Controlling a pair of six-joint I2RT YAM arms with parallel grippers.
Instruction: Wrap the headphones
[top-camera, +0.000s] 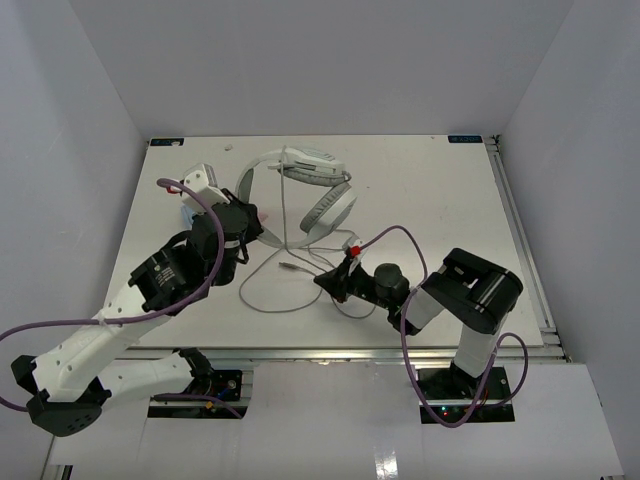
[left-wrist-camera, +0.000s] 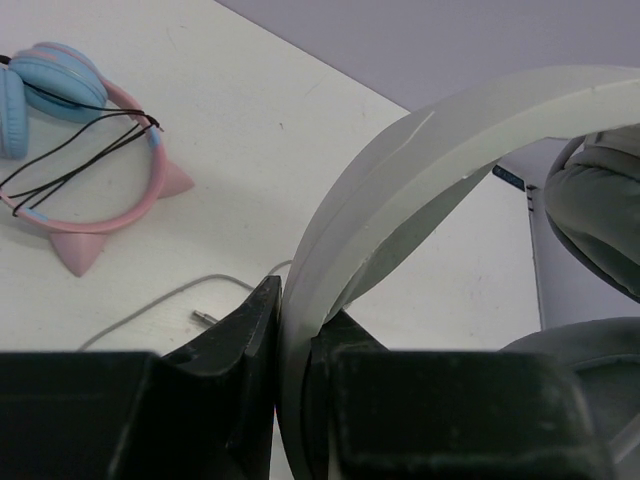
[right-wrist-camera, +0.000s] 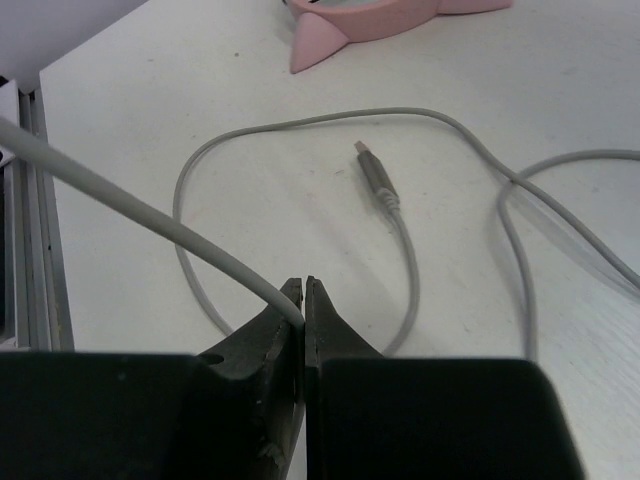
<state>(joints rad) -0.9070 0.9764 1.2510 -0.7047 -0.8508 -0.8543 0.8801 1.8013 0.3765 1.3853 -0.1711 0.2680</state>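
Observation:
The white-and-grey headphones (top-camera: 305, 185) are held up over the back middle of the table, one ear cup (top-camera: 328, 208) toward me. My left gripper (top-camera: 247, 222) is shut on the white headband (left-wrist-camera: 400, 180), which runs up between its jaws (left-wrist-camera: 290, 310); a grey ear pad (left-wrist-camera: 600, 200) shows at the right. The thin grey cable (right-wrist-camera: 150, 215) trails in loops (top-camera: 265, 298) over the table in front of the headset, its plug (right-wrist-camera: 375, 175) lying loose. My right gripper (right-wrist-camera: 303, 290) (top-camera: 335, 275) is shut on a stretch of that cable, which rises off to the left.
A blue-and-pink headband with cat ears and thin dark loops (left-wrist-camera: 80, 130) lies on the table to the left, mostly hidden under my left arm in the top view. A metal rail (top-camera: 520, 230) runs along the table's right edge.

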